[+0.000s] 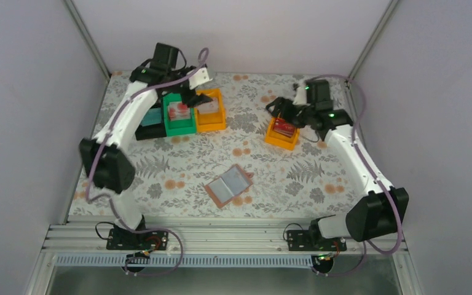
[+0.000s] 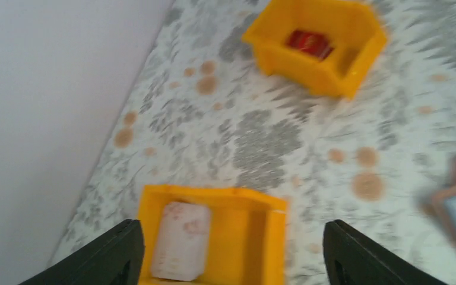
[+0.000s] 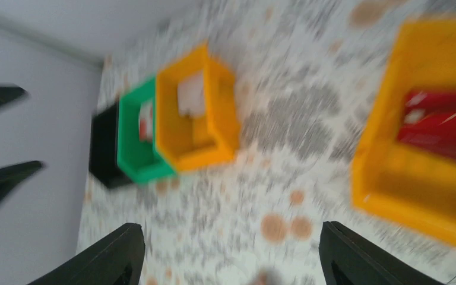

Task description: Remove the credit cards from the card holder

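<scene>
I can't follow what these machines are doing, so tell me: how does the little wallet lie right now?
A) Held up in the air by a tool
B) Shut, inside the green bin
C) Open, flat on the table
C: the holder lies spread open on the flowered table, its pale inner sleeves facing up, with nothing gripping it.

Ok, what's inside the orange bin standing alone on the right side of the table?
A dark red card with white print lies in that orange bin. Whether anything sits beneath it cannot be told; the card covers that part of the floor.
</scene>
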You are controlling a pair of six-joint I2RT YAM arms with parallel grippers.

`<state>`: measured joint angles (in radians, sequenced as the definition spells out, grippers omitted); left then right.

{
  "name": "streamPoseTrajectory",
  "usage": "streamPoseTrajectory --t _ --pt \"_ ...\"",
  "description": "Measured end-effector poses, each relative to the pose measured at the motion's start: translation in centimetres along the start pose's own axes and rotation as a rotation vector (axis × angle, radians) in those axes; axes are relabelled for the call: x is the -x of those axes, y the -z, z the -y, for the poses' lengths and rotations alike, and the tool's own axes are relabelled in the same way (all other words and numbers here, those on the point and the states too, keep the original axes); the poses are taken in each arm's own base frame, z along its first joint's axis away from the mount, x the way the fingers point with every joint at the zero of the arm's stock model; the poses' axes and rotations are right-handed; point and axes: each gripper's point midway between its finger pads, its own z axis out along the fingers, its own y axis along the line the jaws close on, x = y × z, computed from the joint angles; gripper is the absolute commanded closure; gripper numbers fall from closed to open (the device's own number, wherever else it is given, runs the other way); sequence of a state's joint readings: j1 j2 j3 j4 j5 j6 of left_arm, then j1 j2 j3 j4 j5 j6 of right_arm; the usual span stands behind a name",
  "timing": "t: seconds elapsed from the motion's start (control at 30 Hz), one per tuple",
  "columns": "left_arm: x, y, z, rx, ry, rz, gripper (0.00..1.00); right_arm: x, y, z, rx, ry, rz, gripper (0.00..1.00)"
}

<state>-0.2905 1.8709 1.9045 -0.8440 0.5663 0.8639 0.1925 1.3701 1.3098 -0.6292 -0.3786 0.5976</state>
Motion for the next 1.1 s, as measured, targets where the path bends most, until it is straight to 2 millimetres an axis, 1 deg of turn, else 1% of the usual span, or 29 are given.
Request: streamPoseTrajectory --t 0.03,0.07,0.1,0.13,0.17,0.2,0.23,0.27,0.3,0.33,0.37,0.43,0.47,0.53,0.67,0.8,0.9,0.97,1.1 --pt "0.1 0.3 0.5 -0.010 0.003 0.000 0.17 -1.6 -0.7 -0.6 0.015 0.036 -0.047 0.28" --pt "0.4 1.5 2.7 -0.035 0.003 0.014 0.11 -3.6 -1.6 -1.0 0.030 0.070 -0.106 0.31" --pt "0.0 2.4 5.2 -0.070 0.011 0.011 0.04 -5.9 -2.6 -1.1 0.041 0.096 -0.175 0.34" --pt "-0.5 2.8 7.5 -0.103 0.015 0.003 0.01 -8.5 -3.7 -0.8 0.048 0.114 -0.252 0.37" --pt "-1.6 3.0 10.5 -0.154 0.027 -0.018 0.00 -10.6 -4.6 -0.4 0.045 0.125 -0.318 0.37" --pt "-2.8 2.8 13.4 -0.209 0.038 -0.046 0.00 -13.2 -5.8 0.4 0.032 0.133 -0.399 0.37" --pt "-4.2 2.2 16.1 -0.263 0.044 -0.080 0.00 -15.8 -6.8 1.4 0.009 0.140 -0.480 0.34" --pt "-5.6 1.6 18.1 -0.306 0.051 -0.113 0.00 -18.2 -7.5 2.3 -0.019 0.145 -0.553 0.30" --pt "-7.4 0.8 20.6 -0.357 0.054 -0.159 0.00 -20.2 -8.0 3.2 -0.046 0.155 -0.615 0.27" --pt "-9.5 0.1 22.8 -0.401 0.060 -0.212 0.00 -21.6 -8.3 3.9 -0.070 0.161 -0.656 0.26" --pt "-11.5 -0.4 24.6 -0.432 0.062 -0.263 0.00 -22.8 -8.5 4.4 -0.093 0.179 -0.693 0.25" --pt "-14.8 -1.0 27.3 -0.465 0.054 -0.350 0.00 -24.1 -8.9 5.0 -0.116 0.212 -0.732 0.25" --pt "-16.1 -1.2 28.3 -0.469 0.042 -0.385 0.00 -24.4 -9.1 5.3 -0.123 0.226 -0.744 0.26" --pt "-17.5 -1.6 29.5 -0.462 0.002 -0.431 0.02 -24.9 -9.5 6.0 -0.139 0.246 -0.764 0.26" --pt "-18.1 -3.2 30.4 -0.427 -0.077 -0.442 0.04 -26.3 -10.2 7.7 -0.165 0.276 -0.828 0.26" --pt "-18.8 -4.3 30.2 -0.373 -0.095 -0.440 0.09 -26.7 -10.1 7.5 -0.118 0.312 -0.852 0.29" --pt "-19.4 -5.0 29.8 -0.338 -0.099 -0.446 0.12 -27.4 -9.9 6.9 -0.056 0.319 -0.877 0.36" --pt "-19.6 -5.4 29.6 -0.323 -0.100 -0.443 0.15 -28.1 -9.8 6.5 -0.004 0.310 -0.899 0.44" --pt "-19.1 -6.1 28.9 -0.280 -0.101 -0.412 0.19 -29.2 -9.9 5.7 0.086 0.279 -0.935 0.61"
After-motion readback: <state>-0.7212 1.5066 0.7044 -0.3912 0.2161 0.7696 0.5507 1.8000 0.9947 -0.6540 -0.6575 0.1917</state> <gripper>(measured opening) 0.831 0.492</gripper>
